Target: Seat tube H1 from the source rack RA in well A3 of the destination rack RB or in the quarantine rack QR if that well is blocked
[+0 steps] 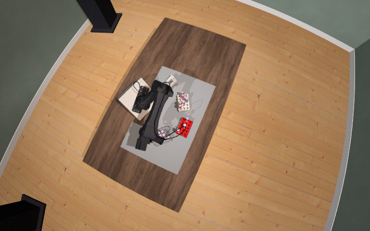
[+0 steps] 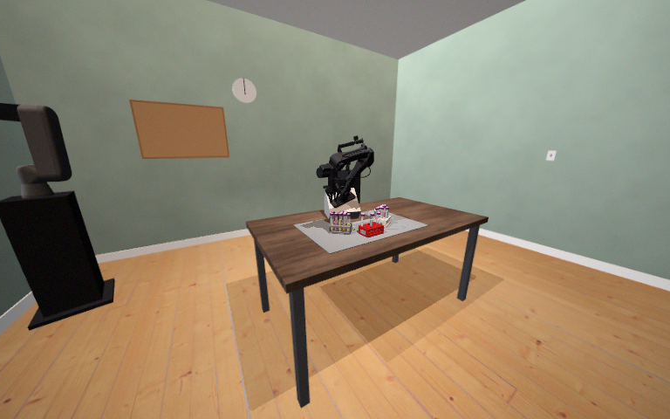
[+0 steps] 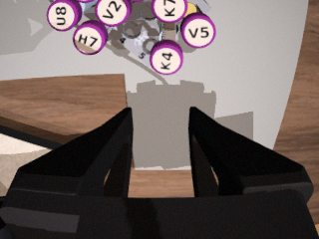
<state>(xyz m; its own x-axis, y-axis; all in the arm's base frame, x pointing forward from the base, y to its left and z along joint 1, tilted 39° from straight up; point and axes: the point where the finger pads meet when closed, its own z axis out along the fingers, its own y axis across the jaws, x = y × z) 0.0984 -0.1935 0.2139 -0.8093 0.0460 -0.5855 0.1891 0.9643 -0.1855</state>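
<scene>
The grey rack RA [image 1: 168,140] [image 2: 348,227] [image 3: 137,46] holds several purple-capped tubes. In the wrist view the caps K4 [image 3: 166,58], V5 [image 3: 198,31], H7 [image 3: 90,37] and U8 [image 3: 64,14] read clearly; no cap reading H1 shows. My gripper [image 3: 160,118] is partly open with nothing between its fingers, just on the near side of K4. The white rack RB [image 1: 184,110] holds several tubes. The red rack QR [image 1: 186,132] [image 2: 371,230] holds a few tubes. Whether any tube sits too high is too small to tell.
A small pale box [image 1: 171,79] stands beside the arm near the mat's back edge. The arm [image 1: 153,114] hides part of RA from above. The racks stand on the grey mat [image 1: 164,159] [image 2: 328,243], on a brown table [image 1: 198,45].
</scene>
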